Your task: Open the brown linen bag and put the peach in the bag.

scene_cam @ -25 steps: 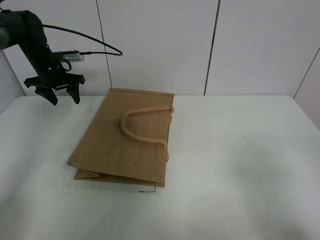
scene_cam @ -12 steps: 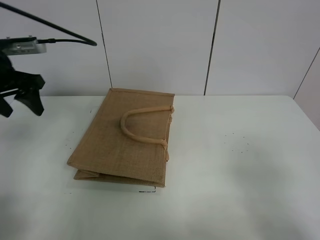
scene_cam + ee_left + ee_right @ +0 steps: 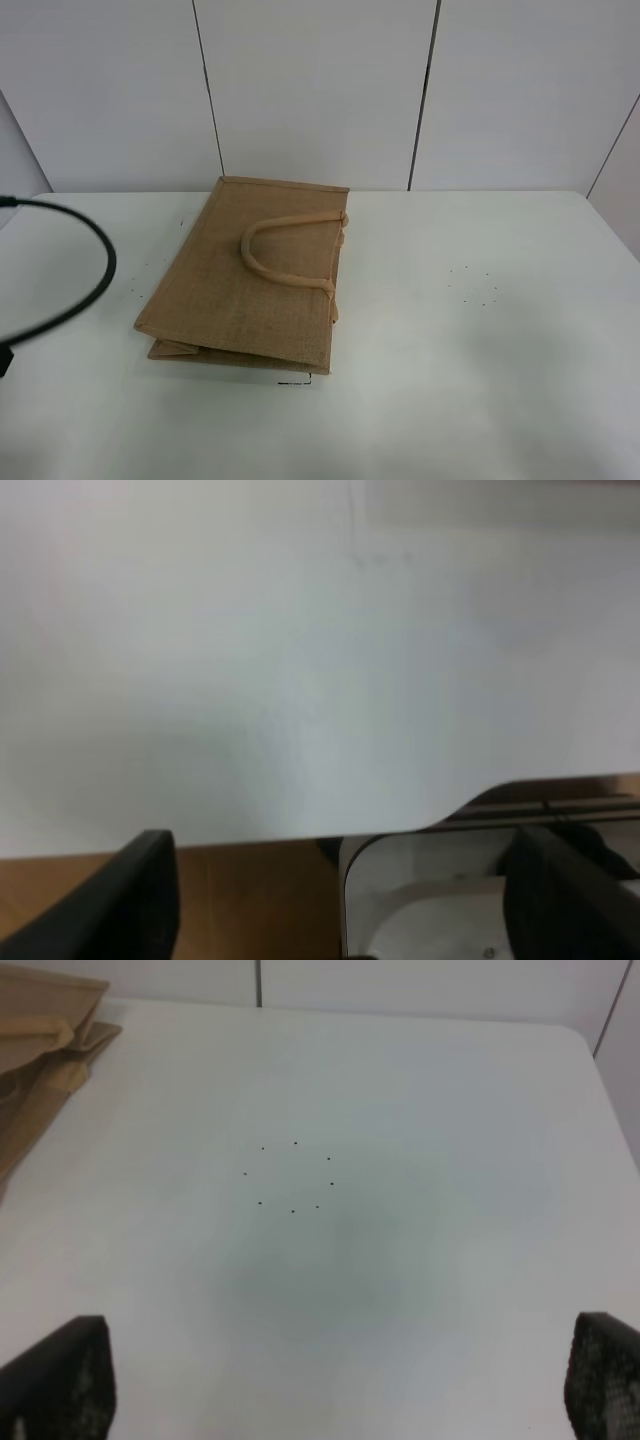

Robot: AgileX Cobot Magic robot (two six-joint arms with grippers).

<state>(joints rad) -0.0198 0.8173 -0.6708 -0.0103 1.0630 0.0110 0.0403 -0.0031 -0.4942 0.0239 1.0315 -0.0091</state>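
Brown linen bag (image 3: pixel 250 275) flat, mouth facing right; both grippers spread, empty; peach unseen.

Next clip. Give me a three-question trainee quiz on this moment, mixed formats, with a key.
1. True or false: the tan-brown coarse-woven jute bag lies flat and closed on the white table.
2. Multiple choice: the pale rolled loop handle is A) lying on top of the bag, B) held by a gripper, C) hanging off the table edge.
3. Short answer: is a peach visible in any view?

Key
1. True.
2. A.
3. No. The left gripper and right gripper are both open with nothing between their fingers, and neither arm shows in the high view, only a black cable.
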